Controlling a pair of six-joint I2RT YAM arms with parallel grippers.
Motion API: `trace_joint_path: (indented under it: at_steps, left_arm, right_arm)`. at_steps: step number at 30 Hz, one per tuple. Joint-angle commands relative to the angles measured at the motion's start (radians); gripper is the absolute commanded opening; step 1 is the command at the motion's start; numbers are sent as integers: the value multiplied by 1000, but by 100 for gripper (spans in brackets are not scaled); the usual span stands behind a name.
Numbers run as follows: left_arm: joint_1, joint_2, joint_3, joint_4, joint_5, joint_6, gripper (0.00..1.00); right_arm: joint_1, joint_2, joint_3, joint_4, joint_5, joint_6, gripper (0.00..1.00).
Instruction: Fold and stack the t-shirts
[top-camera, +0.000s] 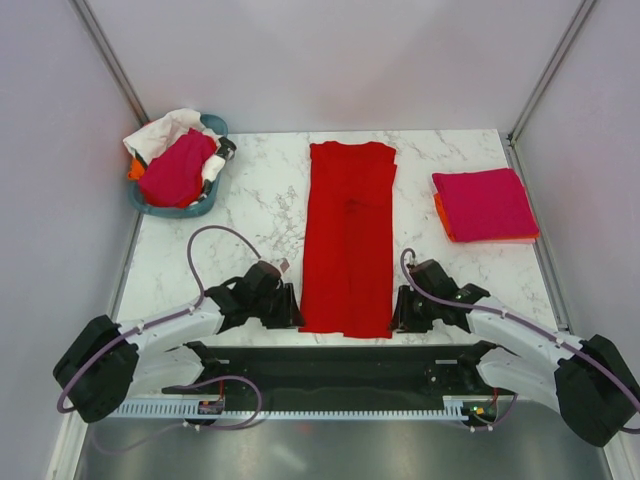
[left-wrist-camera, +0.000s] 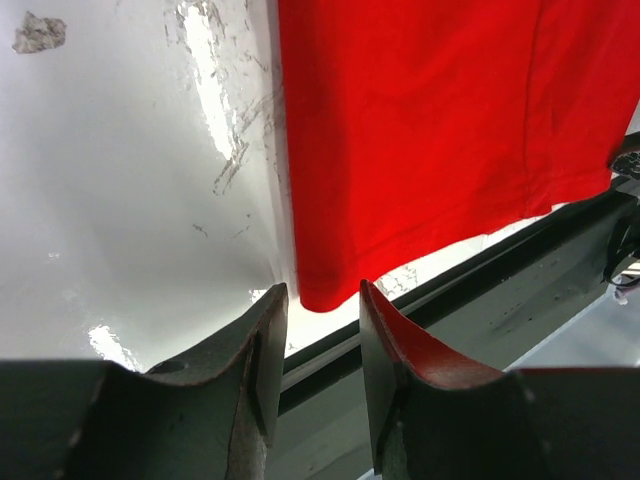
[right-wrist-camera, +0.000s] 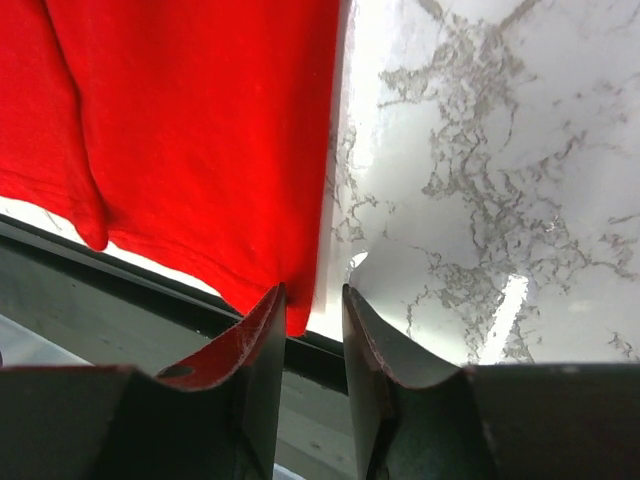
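Red t-shirt (top-camera: 348, 240) lies as a long strip on the bench (top-camera: 250, 210), left hand (left-wrist-camera: 322, 290) and right hand (right-wrist-camera: 312, 292) both parted at its near corners, not yet gripping, so next, I reckon, pinch both and fold the hem away.

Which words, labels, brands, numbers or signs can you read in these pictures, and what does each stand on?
None can be read.
The red shirt, the folded pink shirt, the tub and the table show no print.
A white tab on the left arm is too small to read.
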Motion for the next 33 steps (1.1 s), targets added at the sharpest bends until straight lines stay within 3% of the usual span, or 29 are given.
trace_joint_path:
  at_steps: [1, 5, 8, 9, 12, 20, 24, 33]
  left_arm:
    - [-3, 10, -3, 30, 27, -21, 42]
    - [-3, 23, -3, 34, 24, -21, 38]
    - [-3, 33, -10, 51, 21, -19, 37]
    - [-3, 45, -13, 56, 23, -19, 35]
    - [-3, 62, -19, 76, 26, -24, 34]
    - [-3, 78, -45, 128, 33, -42, 26]
    - [-5, 79, -48, 132, 44, -45, 2]
    - [3, -77, 1, 39, 46, -70, 2]
  right_arm:
    - [7, 2, -13, 0, -26, -1, 36]
    - [8, 27, -24, 17, -46, -13, 34]
    - [10, 36, -26, 25, -55, -16, 22]
    - [8, 36, -26, 26, -55, -15, 11]
    - [8, 30, -23, 17, -57, -18, 1]
    - [10, -2, -32, -2, -43, -12, 0]
    - [10, -7, -27, -6, -43, -12, 0]
    - [8, -127, 88, -107, 61, -12, 0]
